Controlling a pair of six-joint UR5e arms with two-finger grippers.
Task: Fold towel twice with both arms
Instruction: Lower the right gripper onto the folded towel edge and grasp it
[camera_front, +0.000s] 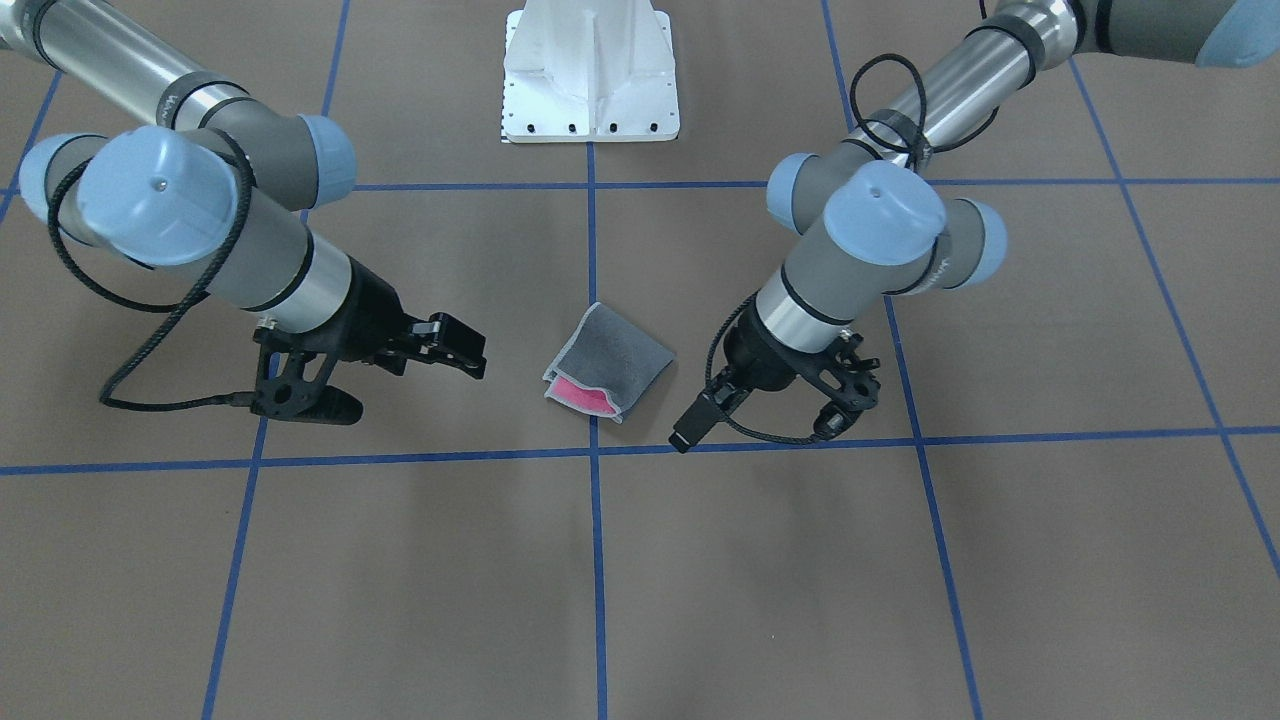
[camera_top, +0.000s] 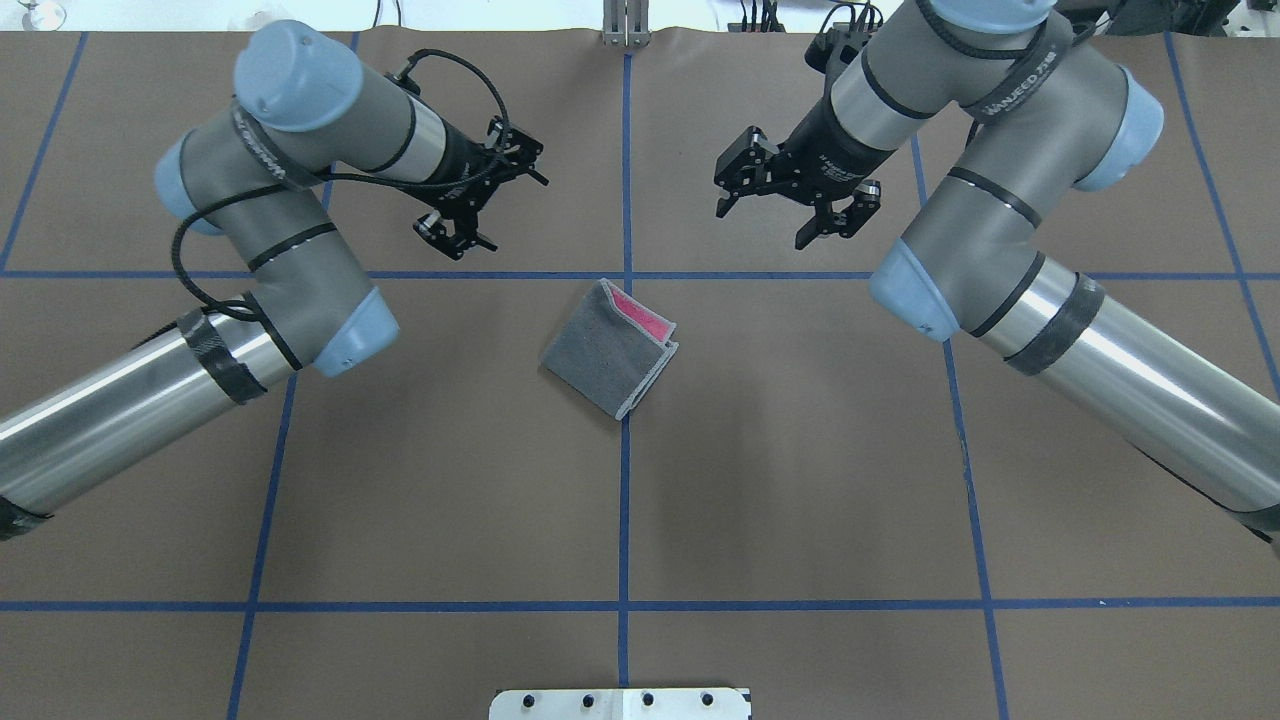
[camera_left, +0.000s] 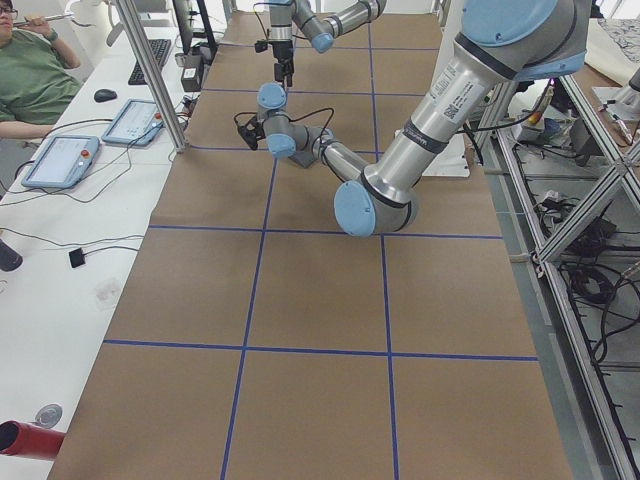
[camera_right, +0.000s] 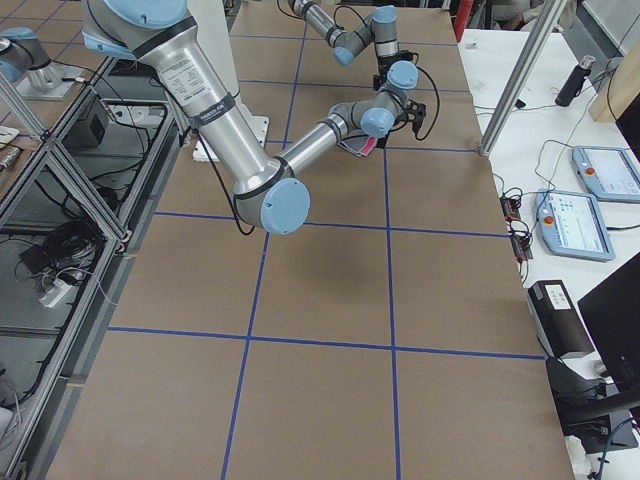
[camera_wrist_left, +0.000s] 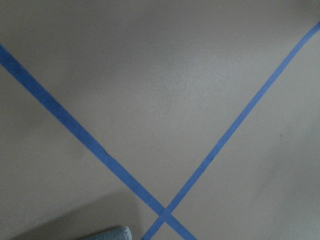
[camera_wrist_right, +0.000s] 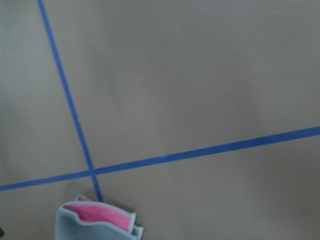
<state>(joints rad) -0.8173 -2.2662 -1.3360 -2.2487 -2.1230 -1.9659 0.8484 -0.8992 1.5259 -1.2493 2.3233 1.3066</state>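
The towel (camera_front: 608, 362) (camera_top: 610, 347) lies folded into a small square at the table's middle. Its dark grey face is up and a pink strip shows along one open edge. Neither gripper touches it. My left gripper (camera_top: 540, 168) (camera_front: 688, 432) hovers beyond the towel on its left side, its jaws wide open and empty. On the other side hangs my right gripper (camera_top: 728, 175) (camera_front: 470, 350), open and holding nothing. The right wrist view catches the towel's (camera_wrist_right: 97, 225) pink-lined edge at the bottom. A grey corner of the towel (camera_wrist_left: 107, 234) shows in the left wrist view.
Blue tape lines (camera_top: 625, 500) divide the brown table into squares. The white pedestal (camera_front: 590, 70) stands at the robot's side of the table. A seated person (camera_left: 30, 70) and tablets (camera_left: 60, 160) are at a desk beyond the far edge.
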